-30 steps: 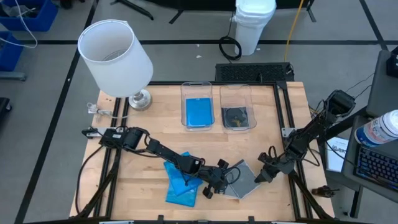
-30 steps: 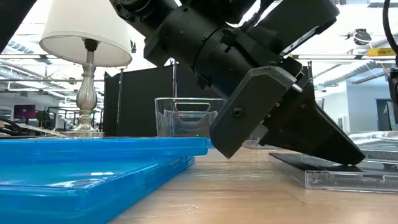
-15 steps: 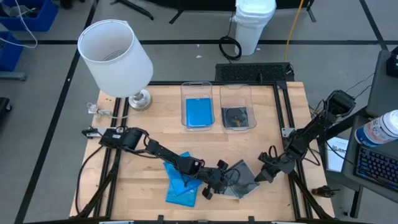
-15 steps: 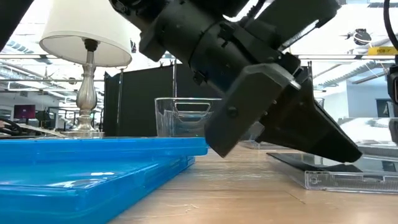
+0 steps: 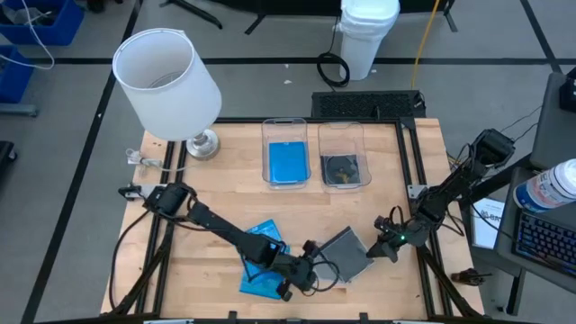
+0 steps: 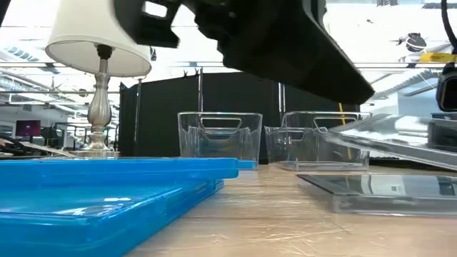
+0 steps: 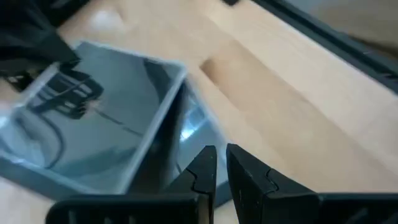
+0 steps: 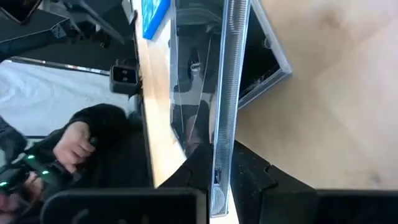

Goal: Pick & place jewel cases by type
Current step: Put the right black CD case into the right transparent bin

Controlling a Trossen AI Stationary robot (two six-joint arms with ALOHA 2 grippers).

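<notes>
Right gripper (image 5: 389, 248) now clamped on grey jewel case (image 5: 347, 254) edge, near table front; you have it tilted up. Left gripper (image 5: 297, 279) pulled back, slightly open, empty. Next: carry to bin.

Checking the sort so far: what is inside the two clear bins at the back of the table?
Left clear plastic bin holds a bright blue jewel case; right clear plastic bin holds a grey case with dark insert. Anything beneath them is covered.
</notes>
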